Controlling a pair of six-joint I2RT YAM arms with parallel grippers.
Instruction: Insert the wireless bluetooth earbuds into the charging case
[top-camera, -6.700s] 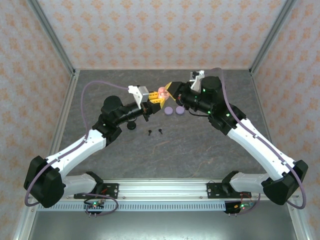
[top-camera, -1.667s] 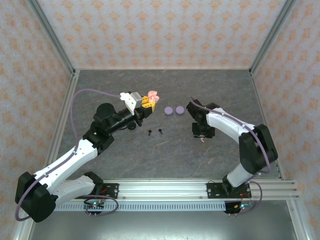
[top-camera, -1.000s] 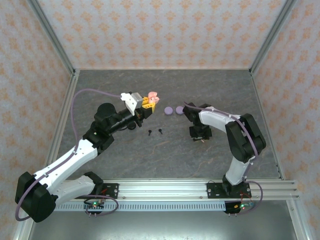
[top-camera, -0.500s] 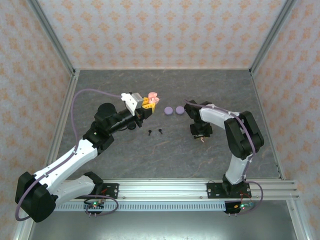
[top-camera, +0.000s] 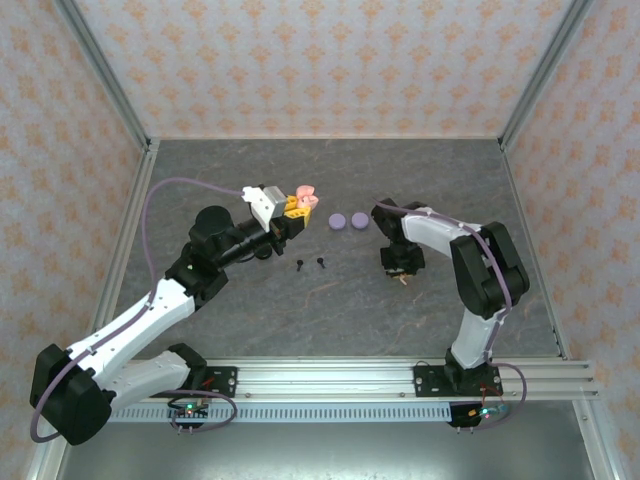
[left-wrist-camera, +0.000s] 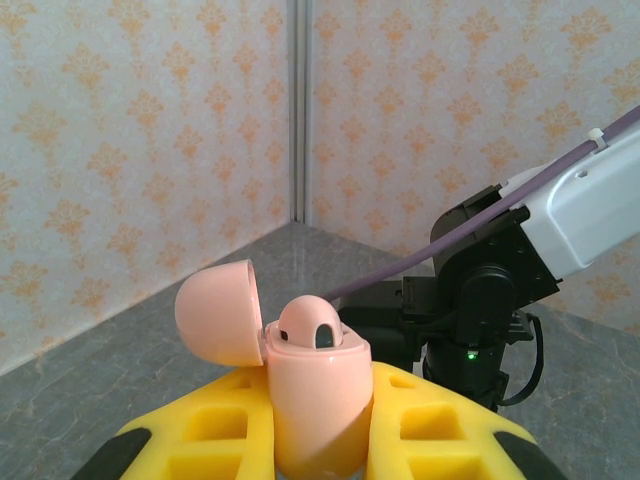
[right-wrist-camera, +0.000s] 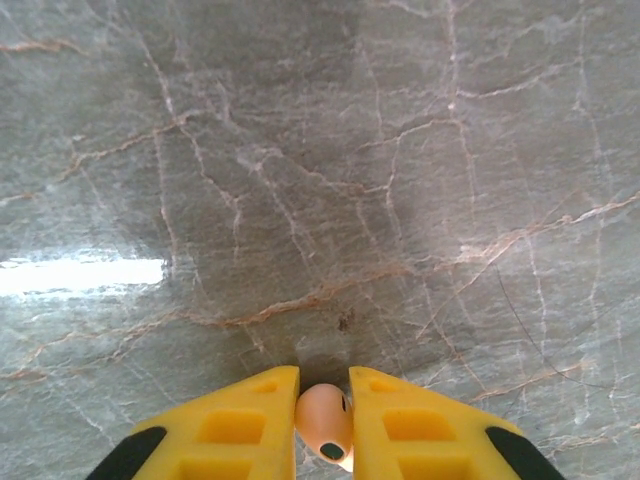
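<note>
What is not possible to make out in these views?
- Left wrist view: open pink plastic charging case, a pink earbud showing in it, the rest of its inside hidden behind its own front wall.
- Right wrist view: small pink earbud, stem hidden inside the right gripper.
- Top view: two tiny black earbuds, too small to tell how they lie.

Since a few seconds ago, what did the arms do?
The right tool pulled away from the pink case and went down to the table with a pink earbud in its grip. The left tool still holds the open case; purple cases and black earbuds stayed.
</note>
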